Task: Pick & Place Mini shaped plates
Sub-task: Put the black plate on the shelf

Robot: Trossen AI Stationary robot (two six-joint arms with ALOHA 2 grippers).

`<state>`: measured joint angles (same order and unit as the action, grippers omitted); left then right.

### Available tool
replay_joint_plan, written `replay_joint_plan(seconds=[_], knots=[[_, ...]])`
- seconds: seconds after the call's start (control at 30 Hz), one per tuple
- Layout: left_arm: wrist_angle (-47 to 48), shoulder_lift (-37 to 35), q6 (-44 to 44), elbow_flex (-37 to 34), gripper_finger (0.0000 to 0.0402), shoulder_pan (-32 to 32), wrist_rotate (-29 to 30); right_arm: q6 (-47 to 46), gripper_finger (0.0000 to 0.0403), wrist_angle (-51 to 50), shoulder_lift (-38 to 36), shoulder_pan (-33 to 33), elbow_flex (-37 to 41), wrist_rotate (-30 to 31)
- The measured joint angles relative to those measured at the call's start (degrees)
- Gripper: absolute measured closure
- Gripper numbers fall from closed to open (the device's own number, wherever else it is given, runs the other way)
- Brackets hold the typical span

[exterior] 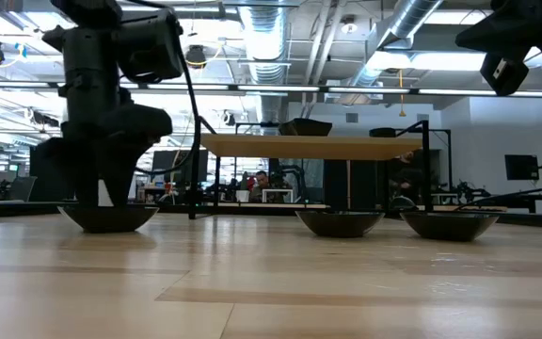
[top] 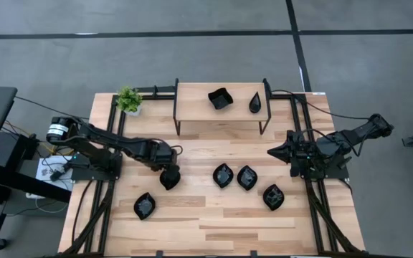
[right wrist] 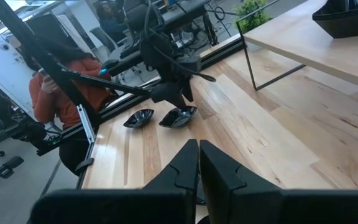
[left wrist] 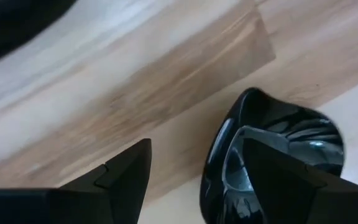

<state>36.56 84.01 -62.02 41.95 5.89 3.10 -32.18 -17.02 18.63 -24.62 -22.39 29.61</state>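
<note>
Several mini shaped plates, glossy black, lie on the wooden table: one (top: 144, 206) at the near left, and three (top: 223, 175), (top: 247, 178), (top: 273, 197) toward the right. Two more (top: 221, 98), (top: 255, 102) rest on a raised shelf (top: 192, 107). My left gripper (top: 169, 179) points down, open, over another plate (left wrist: 303, 130). One finger (left wrist: 284, 180) reaches inside its bowl, the other (left wrist: 126, 180) stands outside over bare wood. My right gripper (top: 272, 152), (right wrist: 199, 155) hangs shut at the table's right edge, holding nothing. My left gripper straddles the plate's rim (left wrist: 219, 149) from above, one finger inside the bowl and one outside it. The plate sits flat on the table (exterior: 109, 218). Whether either finger touches it, I cannot tell.
A small green potted plant (top: 128, 100) stands at the far left beside the shelf. Black frame rails run along both sides of the table. Bare wood lies along the near edge. A person in an orange top (right wrist: 48, 81) sits beyond the table.
</note>
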Motion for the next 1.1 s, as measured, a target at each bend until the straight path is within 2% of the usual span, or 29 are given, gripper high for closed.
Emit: replay_joint_plan(seconds=[0.23, 1.1], knots=[[-1.7, 0.0, -1.7, -1.2, 0.0147, 1.9, -0.4, 0.2, 0.0393, 0.0, 0.0, 0.0, 0.0, 0.0], [-2.5, 0.0, -1.9, -1.2, 0.0147, 1.8, 0.3, 0.0, 0.0393, 0.0, 0.0, 0.0, 0.0, 0.0]])
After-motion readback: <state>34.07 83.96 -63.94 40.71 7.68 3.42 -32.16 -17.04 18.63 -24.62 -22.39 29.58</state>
